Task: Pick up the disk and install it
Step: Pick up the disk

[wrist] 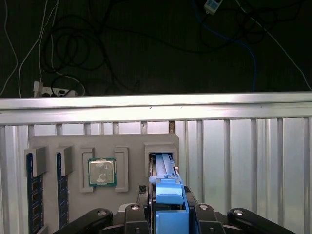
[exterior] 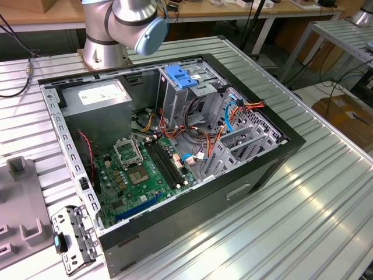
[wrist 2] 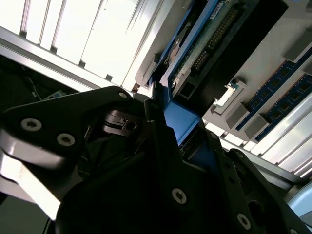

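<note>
The disk (wrist 2: 207, 36) has smooth blue plastic rails (wrist: 168, 200).

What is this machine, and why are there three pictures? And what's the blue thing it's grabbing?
It is a robot arm standing on a metal table. The exterior view comes from a camera off to the side. It shows the arm's base and an open computer case with a green board and wires inside.

The other two pictures come from small cameras riding on the arm near its gripper, which is the robot's "hand". In the first wrist view, the black gripper reaches to a grey tray that keeps parts in pockets: a square chip and blue memory sticks.

The blue thing is the plastic rail of the disk, where a computer stores things. It stands on edge in its pocket, and the gripper looks closed on it.
</note>
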You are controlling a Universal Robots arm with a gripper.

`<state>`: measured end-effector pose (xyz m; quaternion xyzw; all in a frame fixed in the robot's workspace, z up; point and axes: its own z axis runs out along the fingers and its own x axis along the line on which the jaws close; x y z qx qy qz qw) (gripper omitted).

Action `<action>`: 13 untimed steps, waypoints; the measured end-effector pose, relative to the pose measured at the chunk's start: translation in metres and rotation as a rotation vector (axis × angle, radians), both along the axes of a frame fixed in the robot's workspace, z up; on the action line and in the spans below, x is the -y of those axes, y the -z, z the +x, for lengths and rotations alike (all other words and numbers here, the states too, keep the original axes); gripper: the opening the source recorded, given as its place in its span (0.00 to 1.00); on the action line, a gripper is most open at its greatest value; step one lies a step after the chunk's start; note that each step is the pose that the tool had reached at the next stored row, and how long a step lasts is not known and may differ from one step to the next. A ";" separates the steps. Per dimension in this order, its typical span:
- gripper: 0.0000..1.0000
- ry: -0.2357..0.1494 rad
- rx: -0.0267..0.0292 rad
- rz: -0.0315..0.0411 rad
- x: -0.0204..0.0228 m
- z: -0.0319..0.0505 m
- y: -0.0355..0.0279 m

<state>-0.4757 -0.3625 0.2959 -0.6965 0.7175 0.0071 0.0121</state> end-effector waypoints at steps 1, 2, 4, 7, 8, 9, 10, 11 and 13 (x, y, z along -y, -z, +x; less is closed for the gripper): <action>0.37 0.000 -0.0001 0.0000 0.0000 0.0000 0.0000; 0.37 0.000 -0.0002 0.0001 0.0000 0.0000 0.0000; 0.37 0.000 -0.0002 0.0003 0.0000 0.0000 0.0000; 0.37 0.000 -0.0003 0.0005 0.0000 0.0000 0.0000; 0.37 0.000 -0.0003 0.0006 0.0000 0.0000 0.0000; 0.37 0.000 -0.0004 0.0006 0.0000 0.0000 -0.0001; 0.37 0.000 -0.0005 0.0007 0.0000 0.0000 -0.0001; 0.37 0.000 -0.0005 0.0008 0.0000 0.0000 0.0000; 0.37 0.000 -0.0006 0.0010 0.0000 0.0000 0.0000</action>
